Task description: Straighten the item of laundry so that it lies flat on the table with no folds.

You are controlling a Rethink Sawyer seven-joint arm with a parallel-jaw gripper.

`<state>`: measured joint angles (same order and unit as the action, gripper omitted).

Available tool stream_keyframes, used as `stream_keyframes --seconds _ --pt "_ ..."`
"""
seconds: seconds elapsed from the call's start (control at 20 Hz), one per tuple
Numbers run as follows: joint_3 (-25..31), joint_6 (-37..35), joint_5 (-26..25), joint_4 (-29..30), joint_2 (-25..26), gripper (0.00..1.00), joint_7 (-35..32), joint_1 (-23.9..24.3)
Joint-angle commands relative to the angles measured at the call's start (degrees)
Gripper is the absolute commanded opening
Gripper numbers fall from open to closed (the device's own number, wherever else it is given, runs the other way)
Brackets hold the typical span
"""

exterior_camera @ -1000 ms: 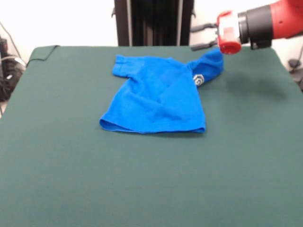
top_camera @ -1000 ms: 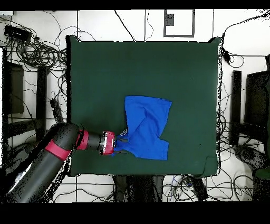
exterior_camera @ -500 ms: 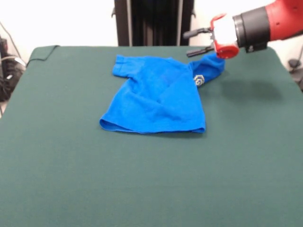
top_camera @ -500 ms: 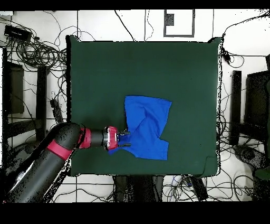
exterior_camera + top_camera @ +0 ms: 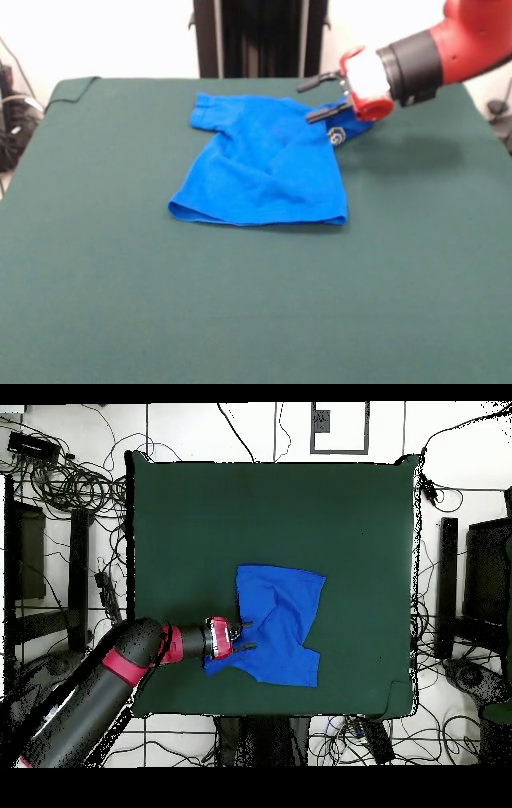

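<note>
Shirt (image 5: 264, 164) sits toward the far middle of the tabletop (image 5: 240, 304), mostly spread but not flat: body creased on a diagonal, hem at the near edge doubled with a rolled lip, one sleeve out flat at the far corner, the other sleeve (image 5: 346, 126) bunched up under the arm (something small and pale shows there, could be the tag, too small to say). Tool (image 5: 322, 98) hovers sideways over that bunched sleeve, two black fingers (image 5: 318, 79) apart with nothing between them; overhead view puts it (image 5: 243, 636) right at the shirt's edge nearest the arm. My read: the step in hand is passing over that sleeve, across the shirt toward the other one. To do it well, pinch only the outer edge of the sleeve, one layer if possible, not the shoulder fold under it. Then drag low and outward, away from the body of the shirt, so the cloth slides on the felt instead of lifting and flopping back. Risk: felt grips the fabric, so a fast pull likely shifts the whole shirt rather than opening the fold.
</note>
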<state>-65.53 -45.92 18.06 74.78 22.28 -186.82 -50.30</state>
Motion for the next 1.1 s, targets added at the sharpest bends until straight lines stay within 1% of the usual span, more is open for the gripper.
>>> stream_keyframes --seconds 0.05,0.3,0.45,0.55,0.7,0.9,1.1 --pt "2.3 7.3 2.2 -2.0 6.6 1.0 -15.7 3.4" --pt "-1.6 8.2 3.7 -6.2 11.3 1.0 -16.9 6.9" --pt "-3.4 9.6 4.4 -7.8 12.9 1.0 -16.6 8.8" --pt "-3.5 11.0 4.6 -8.5 12.8 1.0 -15.2 10.4" --pt "-2.3 14.3 3.8 -9.5 11.0 1.0 -10.9 12.8" --pt "-1.2 16.3 2.8 -10.9 9.0 1.0 -6.8 15.2" --pt "-0.5 18.7 2.4 -11.9 8.3 1.0 -5.3 17.0"
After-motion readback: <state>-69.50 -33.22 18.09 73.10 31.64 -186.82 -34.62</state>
